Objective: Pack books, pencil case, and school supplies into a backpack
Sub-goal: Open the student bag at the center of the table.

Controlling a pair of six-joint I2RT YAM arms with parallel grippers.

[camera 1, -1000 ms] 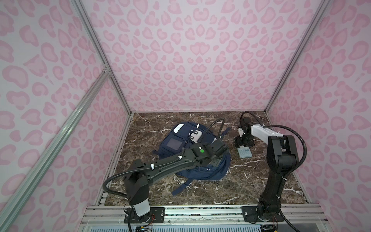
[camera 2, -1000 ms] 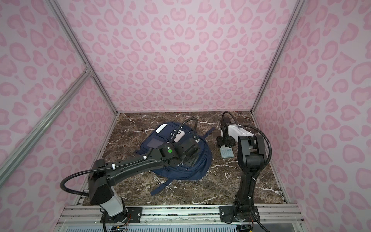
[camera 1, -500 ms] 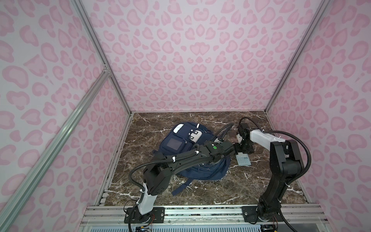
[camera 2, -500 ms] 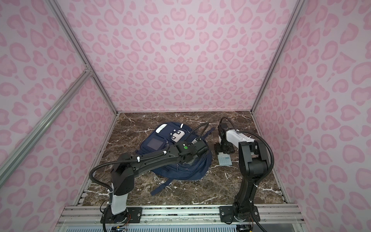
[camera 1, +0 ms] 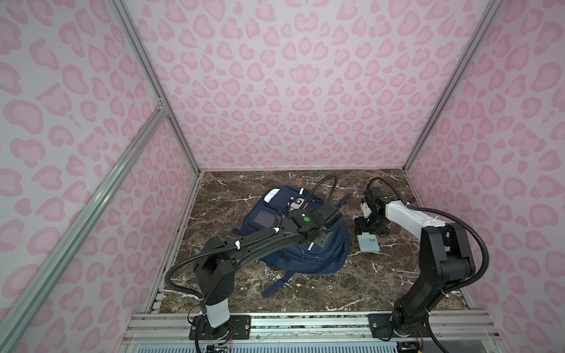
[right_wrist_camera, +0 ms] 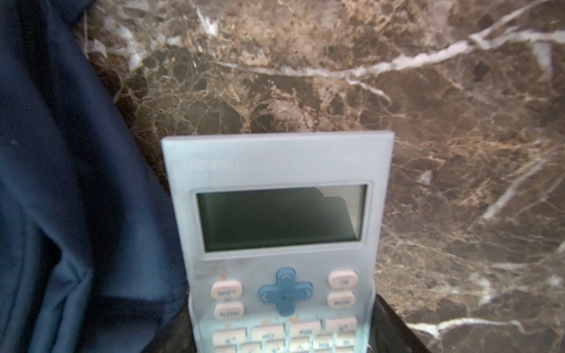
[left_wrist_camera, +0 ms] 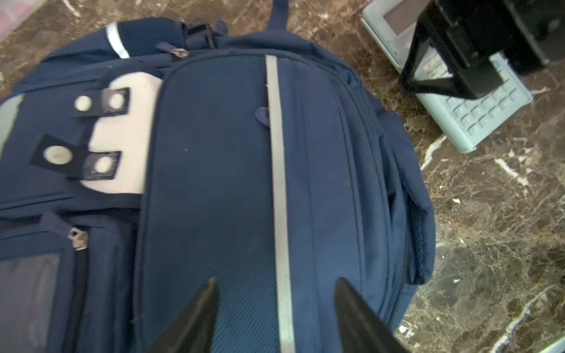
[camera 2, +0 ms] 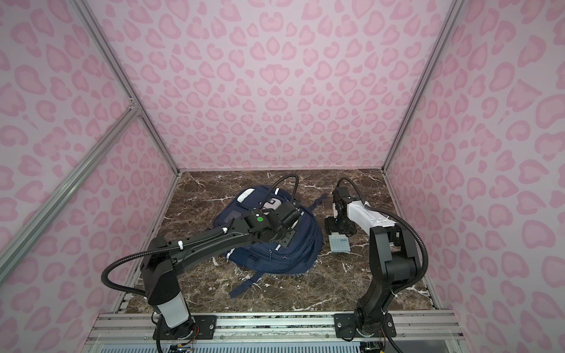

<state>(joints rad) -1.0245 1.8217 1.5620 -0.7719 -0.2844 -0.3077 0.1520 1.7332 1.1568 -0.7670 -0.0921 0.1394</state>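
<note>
Beside the backpack (camera 1: 333,250), you are holding the calculator (right_wrist_camera: 275,159) off the desk (right_wrist_camera: 458,152) with the right fingers (right_wrist_camera: 394,330), while the left fingers (left_wrist_camera: 195,321) are hovering wide and empty above that backpack, so carrying the calculator to the backpack is coming next.

Navy backpack (camera 1: 321,253), pale grey-blue calculator (camera 1: 368,244)

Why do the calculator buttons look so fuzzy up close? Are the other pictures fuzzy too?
Right wrist view: the calculator keys are blurred, and its screen carries a dark reflection. Left wrist view: the backpack smears at its white patch; the grey stripe is crisper. Both top views: sharp and evenly lit.
</note>
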